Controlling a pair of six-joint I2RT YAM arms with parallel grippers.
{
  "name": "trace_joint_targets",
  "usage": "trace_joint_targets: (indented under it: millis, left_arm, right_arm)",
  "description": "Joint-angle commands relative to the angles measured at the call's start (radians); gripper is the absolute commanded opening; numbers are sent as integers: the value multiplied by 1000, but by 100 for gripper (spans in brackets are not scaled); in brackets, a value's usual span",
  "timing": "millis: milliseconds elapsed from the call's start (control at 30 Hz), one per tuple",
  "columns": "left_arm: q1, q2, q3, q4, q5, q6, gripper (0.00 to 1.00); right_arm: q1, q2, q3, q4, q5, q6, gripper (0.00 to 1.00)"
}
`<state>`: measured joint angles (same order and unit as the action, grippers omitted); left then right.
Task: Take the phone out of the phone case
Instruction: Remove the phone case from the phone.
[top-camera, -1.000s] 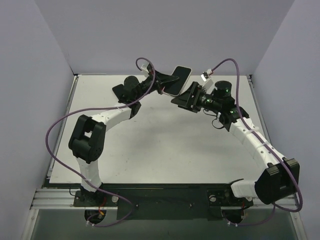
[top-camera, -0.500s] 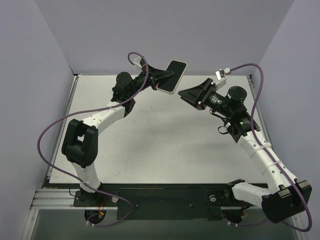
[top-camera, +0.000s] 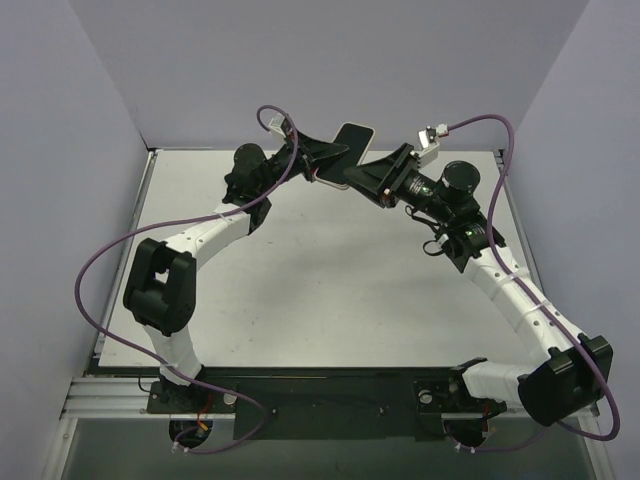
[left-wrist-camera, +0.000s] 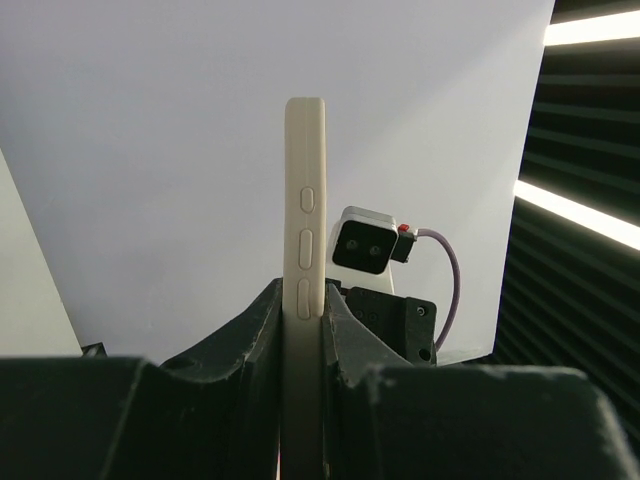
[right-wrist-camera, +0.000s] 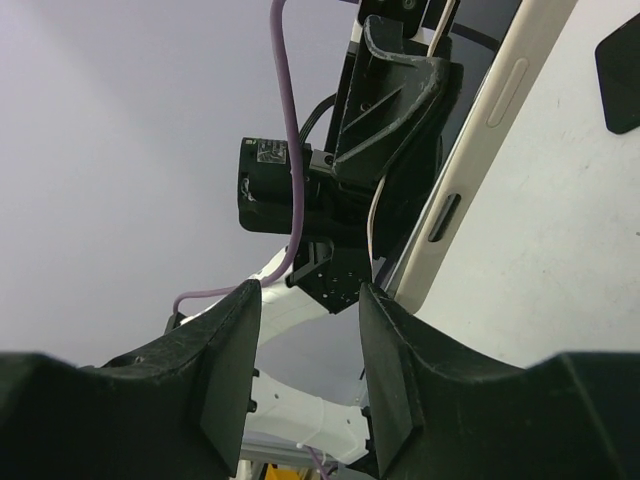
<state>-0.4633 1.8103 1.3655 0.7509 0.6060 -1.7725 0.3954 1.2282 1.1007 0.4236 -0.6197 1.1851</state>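
My left gripper (top-camera: 330, 157) is shut on the phone in its cream case (top-camera: 349, 145) and holds it in the air above the far edge of the table. In the left wrist view the cased phone (left-wrist-camera: 304, 240) stands edge-on between my fingers, side buttons showing. My right gripper (top-camera: 372, 182) is open and empty, its fingertips close beside the phone's lower end. In the right wrist view the cased phone (right-wrist-camera: 480, 150) runs diagonally just past my right finger (right-wrist-camera: 395, 360), and nothing lies between my fingers.
The white table top (top-camera: 320, 290) lies below both arms. Purple cables (top-camera: 100, 270) loop from each wrist. Grey walls enclose the left, back and right sides.
My right gripper has swung back left toward the phone after pulling away half a second ago. My left gripper lifted the phone slightly and now holds it still.
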Motion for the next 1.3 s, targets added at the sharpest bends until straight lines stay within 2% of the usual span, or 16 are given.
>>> trace_joint_targets:
  millis: [0, 567, 633, 733, 767, 867, 1033, 1233, 1267]
  left_arm:
    - [-5, -86, 30, 73, -23, -18, 0]
    - [-9, -94, 44, 157, -22, -108, 0]
    - [-15, -94, 46, 171, -22, -117, 0]
    - [-14, -98, 49, 168, -18, -113, 0]
    - [-12, -106, 49, 165, -20, -110, 0]
    - [-14, -106, 55, 150, -18, -100, 0]
    - [-41, -111, 53, 157, -23, -110, 0]
    - [-51, -129, 49, 168, -26, -122, 0]
    - [-51, -132, 49, 165, -25, -114, 0]
  right_arm:
    - [8, 1, 21, 66, 9, -4, 39]
    - [23, 45, 2, -8, 51, -67, 40]
    - [37, 60, 30, -74, 90, -108, 40]
    - [68, 62, 77, -308, 184, -208, 40]
    - [71, 63, 83, -333, 205, -229, 40]
    - [72, 67, 62, -284, 196, -205, 43]
    - [71, 138, 116, -221, 179, -165, 43]
    - [76, 182, 175, -209, 213, -117, 39]
    - [76, 180, 182, -264, 234, -125, 36]
